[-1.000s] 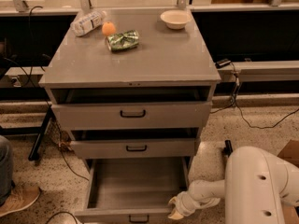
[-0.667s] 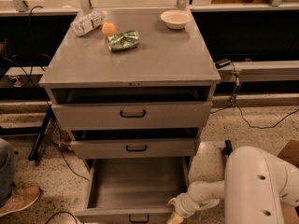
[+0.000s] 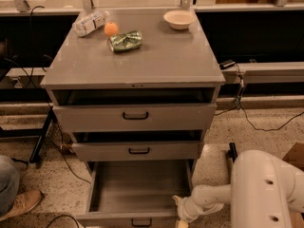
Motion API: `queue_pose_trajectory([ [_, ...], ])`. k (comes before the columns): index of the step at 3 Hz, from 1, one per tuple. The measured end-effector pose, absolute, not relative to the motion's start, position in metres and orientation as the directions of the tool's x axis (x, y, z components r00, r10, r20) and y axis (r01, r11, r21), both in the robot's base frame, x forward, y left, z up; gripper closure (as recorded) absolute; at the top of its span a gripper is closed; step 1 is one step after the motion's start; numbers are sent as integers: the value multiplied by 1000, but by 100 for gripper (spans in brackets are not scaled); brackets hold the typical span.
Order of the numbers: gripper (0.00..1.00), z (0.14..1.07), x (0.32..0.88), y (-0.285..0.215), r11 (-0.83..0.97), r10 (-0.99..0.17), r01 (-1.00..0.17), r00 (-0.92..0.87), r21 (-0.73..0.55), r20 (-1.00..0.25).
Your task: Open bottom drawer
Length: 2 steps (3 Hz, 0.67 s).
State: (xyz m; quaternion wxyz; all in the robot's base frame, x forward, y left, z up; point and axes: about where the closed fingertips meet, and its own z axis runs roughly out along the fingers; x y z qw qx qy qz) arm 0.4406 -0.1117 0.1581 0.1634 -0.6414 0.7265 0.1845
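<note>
Bottom drawer (image 3: pixel 140 186) looks pretty much open: plain tray showing, front panel right down at the bottom edge of the shot.

The gripper (image 3: pixel 180 213) sits at the drawer's right front corner. It's wide open and not holding anything. The middle drawer (image 3: pixel 138 151) above is barely cracked. I'd guess the pull is basically done, so the next move is backing away without nudging the drawer shut.
</note>
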Motion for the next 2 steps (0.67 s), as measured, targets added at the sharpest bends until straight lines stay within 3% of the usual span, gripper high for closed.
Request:
queue_pose_trajectory([
  [2,0,225,447,-170,136,-866,-987,-76,-87,-495],
])
